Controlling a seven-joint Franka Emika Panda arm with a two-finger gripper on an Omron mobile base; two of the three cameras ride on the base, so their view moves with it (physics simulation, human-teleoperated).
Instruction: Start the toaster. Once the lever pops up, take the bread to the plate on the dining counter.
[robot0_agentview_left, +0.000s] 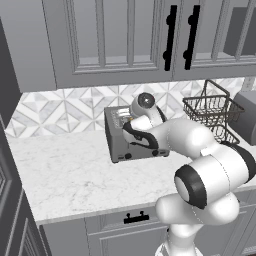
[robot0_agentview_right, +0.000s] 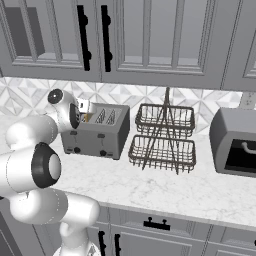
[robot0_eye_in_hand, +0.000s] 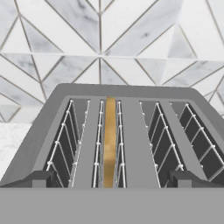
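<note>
The grey four-slot toaster (robot0_agentview_left: 116, 131) (robot0_agentview_right: 102, 131) (robot0_eye_in_hand: 135, 144) stands on the wall counter against the tiled backsplash. The golden-tan bread (robot0_eye_in_hand: 110, 140) (robot0_agentview_right: 88, 118) stands upright in its second slot from the left in the hand view. My gripper (robot0_eye_in_hand: 112, 180) hovers over the toaster's front edge, looking along the slots. It is open, with one dark fingertip (robot0_eye_in_hand: 41, 178) at each side and nothing between them. In the left base view my forearm covers most of the toaster's front. The plate and the dining counter are out of view.
A black two-tier wire basket rack (robot0_agentview_right: 162, 137) (robot0_agentview_left: 212, 112) stands just right of the toaster. Past it sits a grey boxy appliance (robot0_agentview_right: 236, 142). Upper cabinets with black handles (robot0_agentview_left: 171, 37) hang overhead. White marble counter (robot0_agentview_left: 65, 170) lies bare to the toaster's left and front.
</note>
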